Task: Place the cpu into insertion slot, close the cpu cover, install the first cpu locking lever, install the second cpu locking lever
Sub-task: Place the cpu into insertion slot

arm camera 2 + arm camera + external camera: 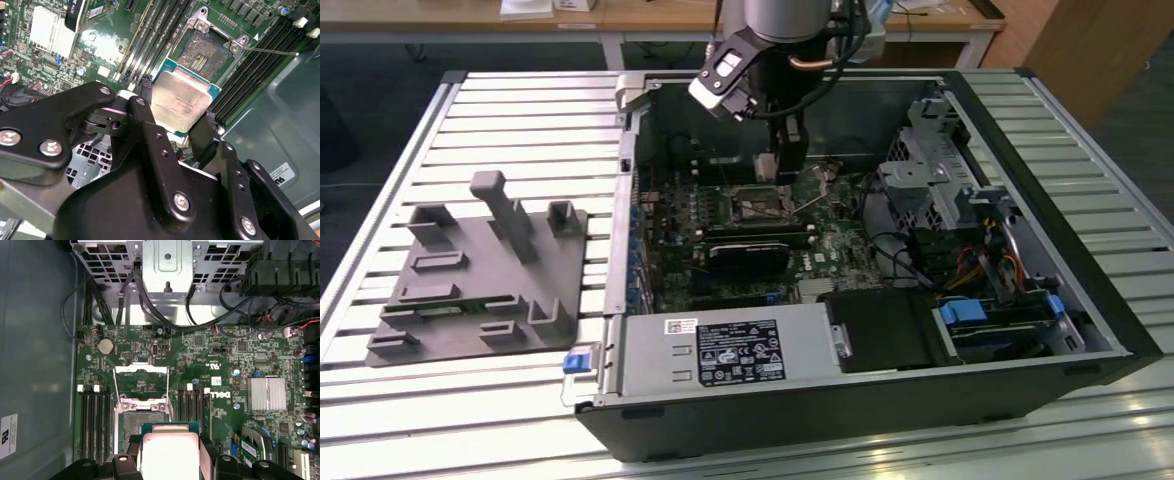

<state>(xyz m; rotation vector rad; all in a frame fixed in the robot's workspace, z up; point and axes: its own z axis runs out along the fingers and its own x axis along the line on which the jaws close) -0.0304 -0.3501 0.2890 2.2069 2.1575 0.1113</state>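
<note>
- Gripper [179,103] is clamping the cpu [186,100] by two opposite edges; black fingers [146,86] are pressing on either side, grey metal top facing the camera.
- In the first wrist view the gripper [170,449] is carrying the cpu [170,455] flat, green edge showing around the metal lid.
- Cpu is sitting off the board, not seated; the insertion slot [207,56] is lying bare just beyond it, dark centre exposed.
- In the first wrist view the insertion slot [142,424] is showing just past the chip's leading edge.
- Cpu cover [140,369] is standing swung open on the far side of the slot, green board showing through its window.
- A thin locking lever [272,50] is sticking out sideways from the socket corner, unlatched.
- Black memory slots [95,425] are flanking the socket on both sides; a silver finned heatsink [267,394] is sitting well apart on the board.
- Exterior view: the gripper [775,165] is hanging inside the open computer case [854,420], just above the insertion slot [754,206].
- A grey fixture block [480,270] is lying on the slatted table [520,100], at the exterior view's left.
</note>
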